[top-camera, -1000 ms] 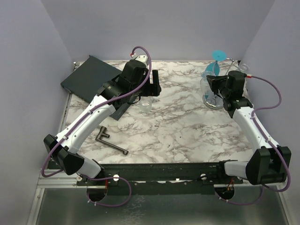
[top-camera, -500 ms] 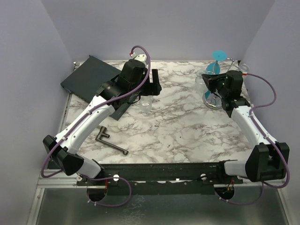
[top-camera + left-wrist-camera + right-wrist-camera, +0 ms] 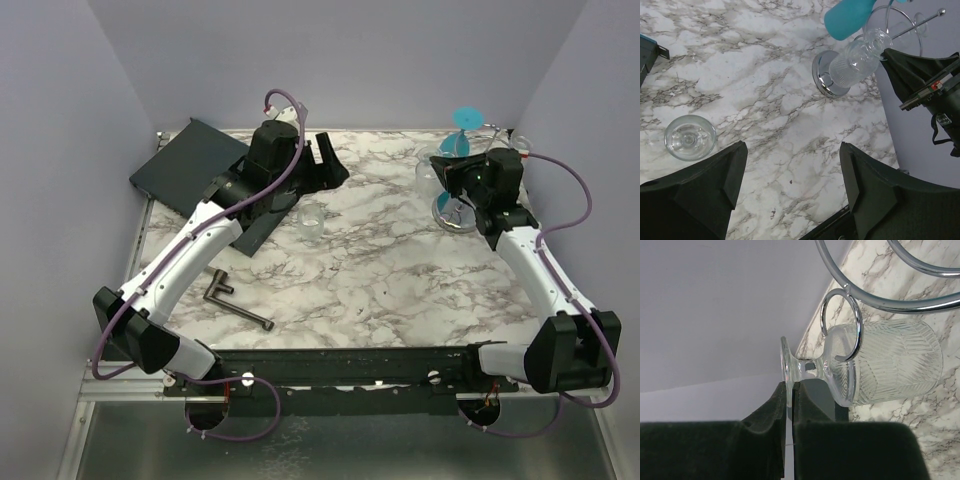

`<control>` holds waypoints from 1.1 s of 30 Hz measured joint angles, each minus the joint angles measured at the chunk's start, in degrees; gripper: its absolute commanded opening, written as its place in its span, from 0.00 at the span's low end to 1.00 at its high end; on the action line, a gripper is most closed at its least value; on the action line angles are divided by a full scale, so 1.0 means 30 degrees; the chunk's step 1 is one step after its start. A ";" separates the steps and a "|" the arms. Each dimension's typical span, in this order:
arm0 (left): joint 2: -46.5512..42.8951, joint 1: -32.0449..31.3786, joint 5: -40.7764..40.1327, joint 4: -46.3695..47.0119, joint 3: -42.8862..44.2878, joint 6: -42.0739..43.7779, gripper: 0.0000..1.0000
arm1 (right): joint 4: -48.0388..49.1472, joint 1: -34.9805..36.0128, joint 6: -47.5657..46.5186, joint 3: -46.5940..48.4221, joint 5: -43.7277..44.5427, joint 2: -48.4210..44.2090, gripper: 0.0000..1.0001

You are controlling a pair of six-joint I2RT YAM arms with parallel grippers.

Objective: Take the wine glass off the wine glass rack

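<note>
Far right: right claw (image 3: 790, 390) clamped on wine glass (image 3: 890, 365) foot at wine glass rack (image 3: 900, 302); left claw (image 3: 792, 167) apart, near 1 upright tumbler (image 3: 690, 137) on desk (image 3: 765, 100).

Lab test cell: plain lavender walls (image 3: 330, 60) enclose marble-topped table (image 3: 380, 280).

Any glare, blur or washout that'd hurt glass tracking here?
Top external: even, soft light, but the small clear glass nearly vanishes into the marble tabletop. Left wrist: sharp; rack base mirrors its surroundings. Right wrist: wine glass crisp, chrome wire glints, right hand a featureless dark mass.
</note>
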 measured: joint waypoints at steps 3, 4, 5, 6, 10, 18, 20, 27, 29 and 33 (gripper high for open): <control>0.0044 0.0248 0.0583 0.0605 -0.0510 -0.0576 0.81 | -0.0189 0.0000 0.0000 0.0146 -0.0306 -0.0022 0.00; 0.0109 0.0328 0.0816 0.0801 -0.0627 -0.0787 0.81 | -0.0226 0.0000 0.0000 0.0160 -0.0415 -0.0029 0.00; 0.0160 0.0357 0.0984 0.0976 -0.0699 -0.0962 0.82 | -0.0284 0.0000 0.0007 0.0168 -0.0605 -0.0036 0.00; 0.0226 0.0430 0.1180 0.1166 -0.0772 -0.1144 0.82 | -0.0321 0.0000 0.0029 0.0175 -0.0787 -0.0036 0.00; 0.0291 0.0765 0.2164 0.2193 -0.1217 -0.1909 0.82 | -0.0743 0.0000 0.0219 0.0561 -0.1603 -0.0036 0.00; 0.0648 0.1923 0.4422 0.5253 -0.2062 -0.3803 0.85 | -0.0634 0.0000 0.1115 0.2259 -0.3293 -0.0044 0.00; 0.0758 0.2120 0.4991 0.6273 -0.2361 -0.4320 0.87 | -0.0510 0.0000 0.1530 0.2535 -0.3796 -0.0044 0.00; 0.1195 0.2484 0.6717 1.0287 -0.3563 -0.6375 0.88 | 0.0102 0.0000 0.3089 0.3993 -0.5603 0.0386 0.00; 0.1399 0.2601 0.7031 1.1446 -0.3840 -0.6907 0.88 | 0.0590 0.0022 0.3679 0.4466 -0.6113 0.0612 0.00; 0.1872 0.2820 0.7686 1.4025 -0.4554 -0.8284 0.88 | 0.1537 0.0248 0.4911 0.5136 -0.6936 0.1100 0.00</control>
